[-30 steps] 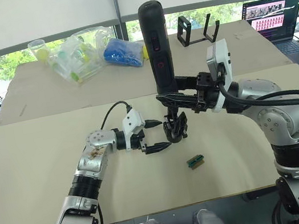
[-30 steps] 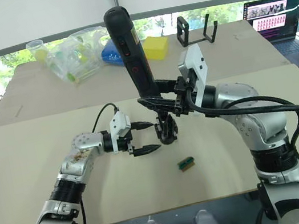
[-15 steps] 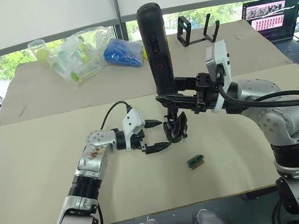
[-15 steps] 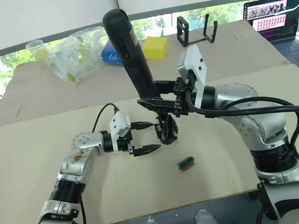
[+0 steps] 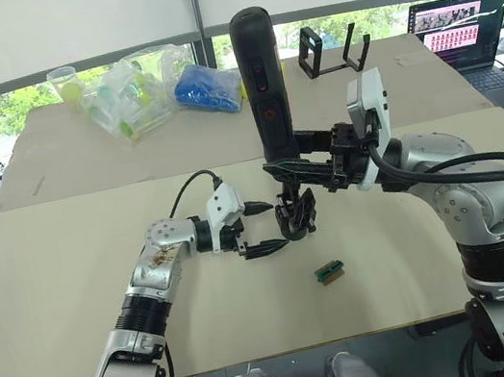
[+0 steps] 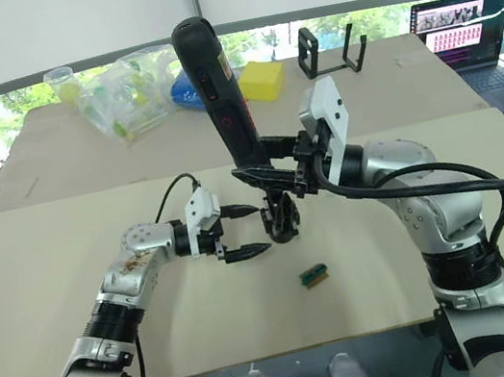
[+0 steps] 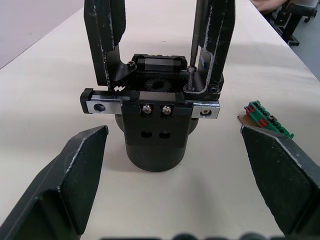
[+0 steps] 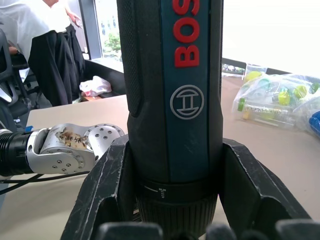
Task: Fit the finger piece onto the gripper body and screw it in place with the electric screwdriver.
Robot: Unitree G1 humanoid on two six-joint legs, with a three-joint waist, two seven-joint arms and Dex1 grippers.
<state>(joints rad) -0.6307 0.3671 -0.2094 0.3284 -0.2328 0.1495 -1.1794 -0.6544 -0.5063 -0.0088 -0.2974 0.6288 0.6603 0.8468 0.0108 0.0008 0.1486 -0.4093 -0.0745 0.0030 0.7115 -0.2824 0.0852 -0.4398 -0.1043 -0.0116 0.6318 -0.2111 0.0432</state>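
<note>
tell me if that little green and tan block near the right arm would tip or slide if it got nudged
The green and tan block lies low and flat on the table, so it would likely slide, not tip. It looks small and probably light, so a slight nudge could shift it. Its ridged green top seems rigid.

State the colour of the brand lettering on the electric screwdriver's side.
Red, on a dark blue panel of the electric screwdriver; the right wrist view shows it best.

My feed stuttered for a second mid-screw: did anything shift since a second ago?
Barely. The electric screwdriver has tipped slightly left at its top, with the right gripper shut on it and its bit at the gripper body. The left gripper stays open beside the body, and the small green block has not moved.
</note>
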